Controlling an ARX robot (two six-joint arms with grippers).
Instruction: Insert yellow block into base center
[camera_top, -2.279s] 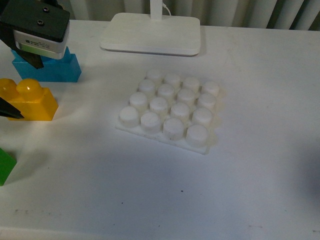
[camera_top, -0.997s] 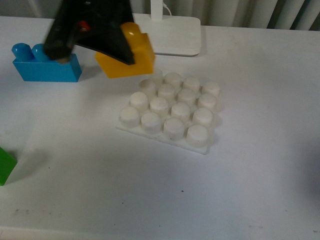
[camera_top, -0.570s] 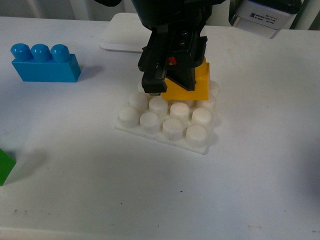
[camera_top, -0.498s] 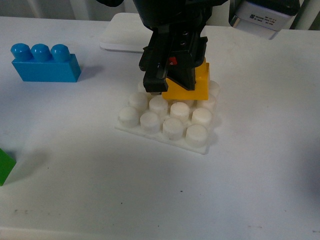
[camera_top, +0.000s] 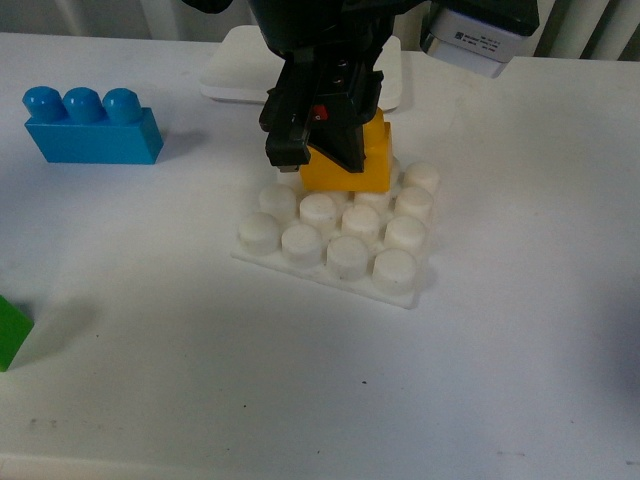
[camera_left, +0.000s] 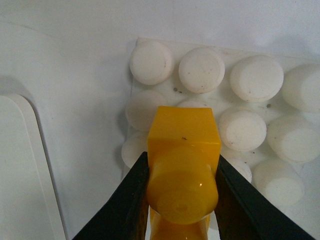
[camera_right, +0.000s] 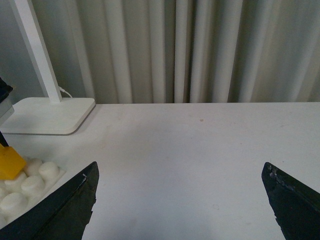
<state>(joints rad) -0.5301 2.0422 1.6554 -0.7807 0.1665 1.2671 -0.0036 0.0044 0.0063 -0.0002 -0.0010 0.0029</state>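
Observation:
My left gripper (camera_top: 325, 150) is shut on the yellow block (camera_top: 350, 160) and holds it over the back rows of the white studded base (camera_top: 395, 268). In the left wrist view the black fingers (camera_left: 125, 210) clamp both sides of the yellow block (camera_left: 183, 165), with the base studs (camera_left: 250, 77) just beyond it. I cannot tell whether the block touches the studs. My right gripper (camera_right: 179, 172) is open with nothing in it, over bare table to the right. From there, the yellow block (camera_right: 9, 162) and the base (camera_right: 30, 182) show at the edge.
A blue three-stud brick (camera_top: 90, 125) lies at the back left. A green block (camera_top: 12, 335) pokes in at the left edge. The white lamp stand (camera_top: 240, 60) sits behind the base, its pole (camera_right: 35, 50) rising in front of curtains.
The left gripper carried the yellow block from the table's left side to above the base. Over the last half second it shifted slightly left and toward the back rows.

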